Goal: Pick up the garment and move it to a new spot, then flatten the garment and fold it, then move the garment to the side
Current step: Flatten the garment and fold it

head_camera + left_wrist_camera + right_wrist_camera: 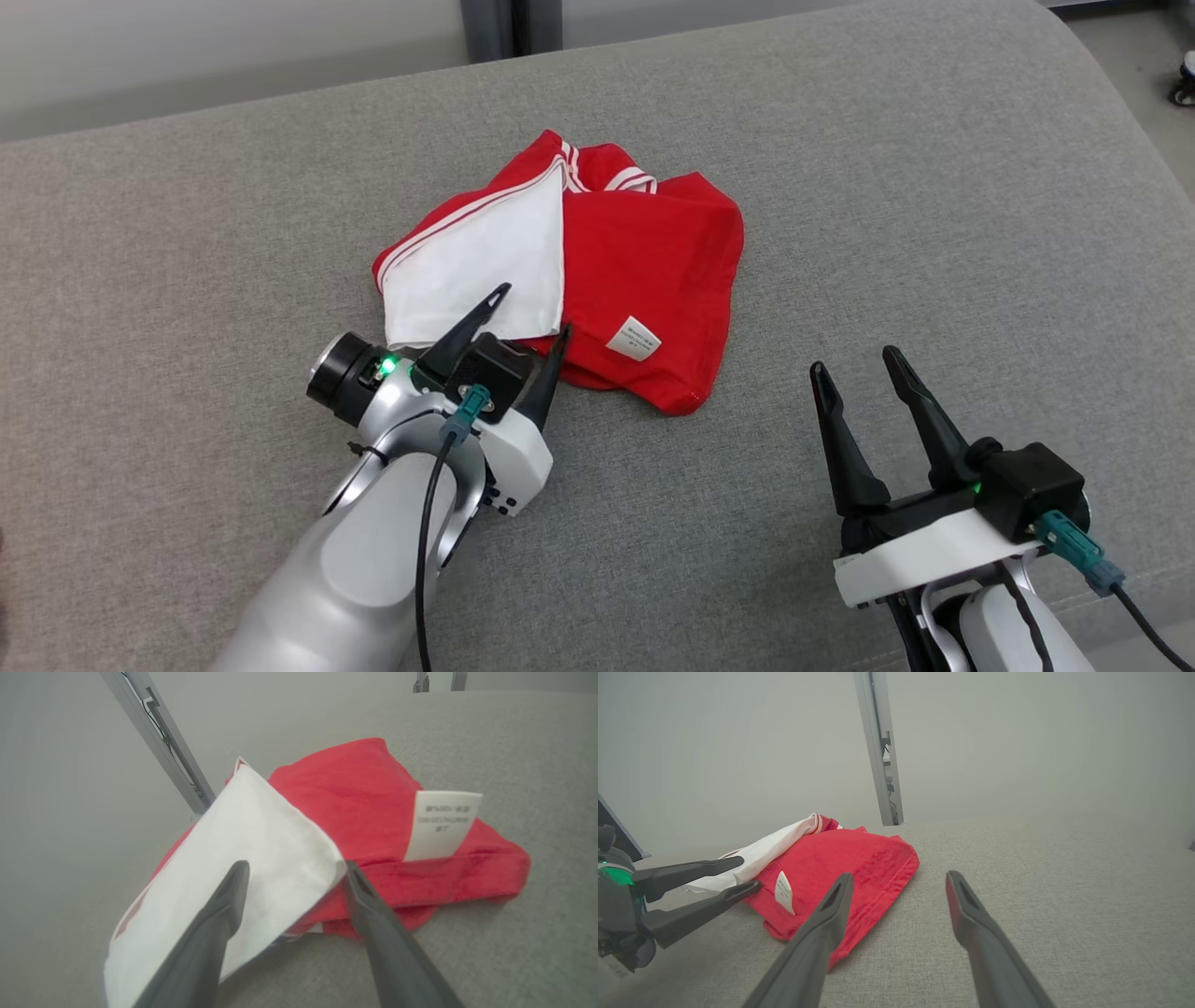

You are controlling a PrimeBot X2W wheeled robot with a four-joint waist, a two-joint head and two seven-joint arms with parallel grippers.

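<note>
The garment [644, 252] is a crumpled red piece with a white panel and white-striped trim, lying mid-cushion. A white label shows on its near red part. My left gripper [534, 310] is open at its near edge, one finger above the white panel and the other beside its corner. In the left wrist view the white panel's corner sits between the spread fingers of the left gripper [295, 864], with the red garment [355, 788] behind. My right gripper [855, 361] stands open and empty to the right of the garment. The right wrist view has the right gripper [900, 875] beside the garment [840, 858] and the left gripper [747, 872].
Everything rests on a wide grey upholstered surface [934, 233] whose rounded back edge runs along the top. A grey metal post [880, 746] stands behind it. A caster wheel [1186, 79] is on the floor at the far right.
</note>
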